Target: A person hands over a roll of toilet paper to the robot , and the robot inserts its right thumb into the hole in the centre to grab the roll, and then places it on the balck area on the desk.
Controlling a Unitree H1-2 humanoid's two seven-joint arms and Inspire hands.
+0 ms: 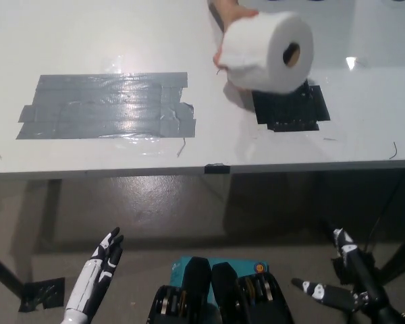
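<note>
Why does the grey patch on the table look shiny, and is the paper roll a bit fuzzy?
Head view: overhead light glares off the grey tape patch and the white table. The toilet paper roll, held by a person's hand, looks slightly blurred, probably from motion. Below the table edge the floor lies in dim shadow.

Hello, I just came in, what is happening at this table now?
A person's hand holds a roll of toilet paper above the white desk, over the black area, its centre hole facing the robot. Both robot hands are low and open: the white left robot hand and the black right robot hand.
</note>
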